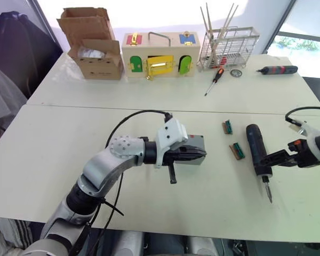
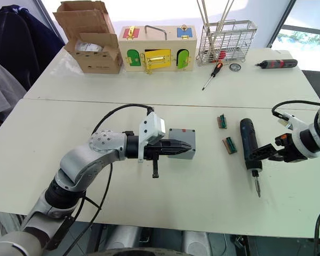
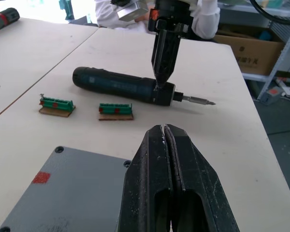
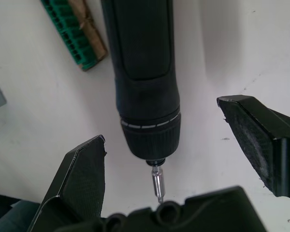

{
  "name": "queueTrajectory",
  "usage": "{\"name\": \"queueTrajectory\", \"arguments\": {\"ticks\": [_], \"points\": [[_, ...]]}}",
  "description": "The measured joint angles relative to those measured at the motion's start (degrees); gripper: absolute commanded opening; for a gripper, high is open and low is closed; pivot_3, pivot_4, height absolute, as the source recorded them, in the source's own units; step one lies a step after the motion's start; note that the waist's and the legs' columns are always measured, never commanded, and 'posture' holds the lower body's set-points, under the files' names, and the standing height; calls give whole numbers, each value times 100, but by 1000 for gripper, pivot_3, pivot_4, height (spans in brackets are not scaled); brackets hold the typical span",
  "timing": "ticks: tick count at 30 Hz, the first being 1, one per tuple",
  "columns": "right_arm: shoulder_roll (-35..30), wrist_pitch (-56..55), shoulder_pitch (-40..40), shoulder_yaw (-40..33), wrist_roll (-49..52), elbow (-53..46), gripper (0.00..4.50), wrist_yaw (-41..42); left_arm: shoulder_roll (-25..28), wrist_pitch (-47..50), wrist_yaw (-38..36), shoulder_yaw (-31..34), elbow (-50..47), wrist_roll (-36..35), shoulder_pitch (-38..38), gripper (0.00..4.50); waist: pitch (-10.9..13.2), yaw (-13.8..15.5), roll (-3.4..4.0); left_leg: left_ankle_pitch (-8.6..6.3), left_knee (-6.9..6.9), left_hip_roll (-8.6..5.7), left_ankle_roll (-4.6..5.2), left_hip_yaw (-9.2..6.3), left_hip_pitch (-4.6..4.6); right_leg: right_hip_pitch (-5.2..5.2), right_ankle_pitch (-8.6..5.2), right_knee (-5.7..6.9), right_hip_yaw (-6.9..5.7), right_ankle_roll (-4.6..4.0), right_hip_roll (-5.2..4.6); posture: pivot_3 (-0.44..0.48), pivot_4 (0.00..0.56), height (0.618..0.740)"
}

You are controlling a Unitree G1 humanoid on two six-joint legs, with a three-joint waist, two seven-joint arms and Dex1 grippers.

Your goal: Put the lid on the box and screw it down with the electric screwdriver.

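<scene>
The grey box [image 1: 196, 145] sits mid-table, its flat top face [image 3: 82, 188] showing corner holes and a small red mark. I cannot tell the lid apart from the box. My left gripper [image 1: 191, 154] lies over the box's near edge, its fingers [image 3: 166, 159] shut with nothing between them. The dark blue electric screwdriver [image 1: 256, 146] lies to the right, with its bit toward the table's front edge. My right gripper [image 4: 160, 121] is open, one finger on each side of the tool's front collar [image 4: 150, 130] without touching it.
Two green terminal blocks [image 1: 227, 127] [image 1: 236, 151] lie between box and screwdriver. On the far table stand a cardboard box [image 1: 93, 45], a wooden box with coloured doors [image 1: 157, 56], a wire rack [image 1: 229, 48], a red-black hand screwdriver [image 1: 214, 81] and a red-banded driver [image 1: 277, 70].
</scene>
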Motion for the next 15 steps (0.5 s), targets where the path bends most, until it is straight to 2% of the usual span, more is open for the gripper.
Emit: {"name": "queueTrajectory", "arguments": {"ticks": [4,9,15], "points": [[619,-4,-245,-42,-251,560,4399,-375,46,34,100,10,1,6,108,0,-3,-6,-11,3,2,1,-5,-3,1,1,0,4,-2,0,2,0,150,739],[676,-51,-398,258,-423,582,4399,-422,-85,34,251,32,3,8,102,0,-10,30,-25,3,4,0,-5,-3,1,3,0,1,-2,0,2,0,150,739],[439,-642,-269,919,-806,28,2691,-216,-137,34,309,31,5,8,101,0,-24,52,-50,3,5,-1,-5,-4,4,9,0,0,-4,0,2,0,150,739]]}}
